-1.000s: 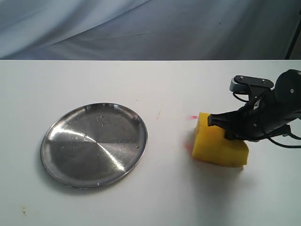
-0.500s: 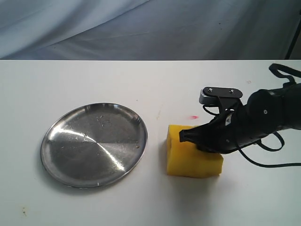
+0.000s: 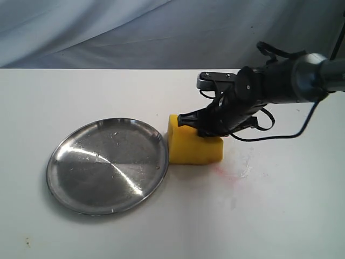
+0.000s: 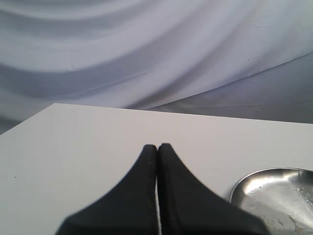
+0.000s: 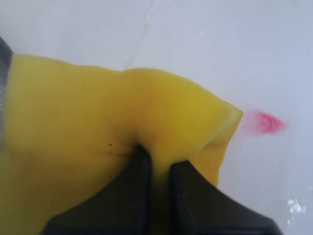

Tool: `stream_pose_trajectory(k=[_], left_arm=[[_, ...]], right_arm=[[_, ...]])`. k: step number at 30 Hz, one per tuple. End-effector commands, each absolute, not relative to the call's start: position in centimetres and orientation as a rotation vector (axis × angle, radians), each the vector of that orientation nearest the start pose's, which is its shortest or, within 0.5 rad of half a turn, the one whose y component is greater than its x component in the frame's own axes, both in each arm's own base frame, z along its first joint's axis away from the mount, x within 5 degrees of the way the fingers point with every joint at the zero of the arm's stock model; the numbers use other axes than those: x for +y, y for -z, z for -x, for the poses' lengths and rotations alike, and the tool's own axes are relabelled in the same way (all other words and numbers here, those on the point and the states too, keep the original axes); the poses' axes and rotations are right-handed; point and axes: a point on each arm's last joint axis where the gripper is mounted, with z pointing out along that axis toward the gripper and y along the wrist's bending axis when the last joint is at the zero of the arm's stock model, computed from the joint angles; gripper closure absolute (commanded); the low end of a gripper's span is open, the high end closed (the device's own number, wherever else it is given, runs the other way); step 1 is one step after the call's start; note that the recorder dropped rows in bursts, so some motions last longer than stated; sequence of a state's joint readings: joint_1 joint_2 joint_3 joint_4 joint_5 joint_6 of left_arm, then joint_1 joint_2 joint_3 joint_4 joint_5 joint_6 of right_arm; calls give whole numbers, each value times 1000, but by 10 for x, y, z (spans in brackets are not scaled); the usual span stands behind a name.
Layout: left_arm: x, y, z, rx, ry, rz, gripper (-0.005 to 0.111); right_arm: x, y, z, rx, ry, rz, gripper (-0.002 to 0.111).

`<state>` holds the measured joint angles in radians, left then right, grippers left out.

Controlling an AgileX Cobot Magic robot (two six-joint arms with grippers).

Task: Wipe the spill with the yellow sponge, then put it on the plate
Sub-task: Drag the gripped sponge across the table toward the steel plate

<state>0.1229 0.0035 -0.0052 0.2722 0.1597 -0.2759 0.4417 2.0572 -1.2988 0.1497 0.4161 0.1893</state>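
The yellow sponge (image 3: pixel 195 145) is pinched tight by the right gripper (image 3: pixel 200 127) and is rested on the table (image 3: pixel 285 216), just beside the plate (image 3: pixel 70 191). The spill (image 5: pixel 268 122) is seen as a pink streak near the sponge's corner. The left gripper (image 4: pixel 157 152) is held closed, empty.

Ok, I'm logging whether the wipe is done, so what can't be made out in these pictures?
The spill: a pink spot shows in the right wrist view; anything under the yellow sponge is covered by it.
Sponge against the plate rim: exterior view, too close to tell if they touch.
Plate in left wrist view: cut off by frame edges.
Jaws of the right gripper: tips sunk in the foam.
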Motion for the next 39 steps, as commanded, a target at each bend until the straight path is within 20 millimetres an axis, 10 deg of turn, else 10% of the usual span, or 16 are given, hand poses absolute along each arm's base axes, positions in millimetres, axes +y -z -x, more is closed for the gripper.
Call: stream_pose_trajectory(k=[1,9,18,31,39], left_arm=[[10,-200,-55,1628,-114,139,107],[10,-200,-55,1628,-117,135,107],[10,-200,-55,1628,-117,135,107],[10,-200,-55,1628,-116,137,107],[10,-200,-55,1628,-117,136,107]], right_arm=[[182,-129,-405,2695,-305,161,108],[143,-131,-435,2667,-274,-5,108],[106,-141,-423,2787,-34,24,108],[90,-155,-331,2789,-102,-14,108],[122,-146,-286,2778,-225,54,108]])
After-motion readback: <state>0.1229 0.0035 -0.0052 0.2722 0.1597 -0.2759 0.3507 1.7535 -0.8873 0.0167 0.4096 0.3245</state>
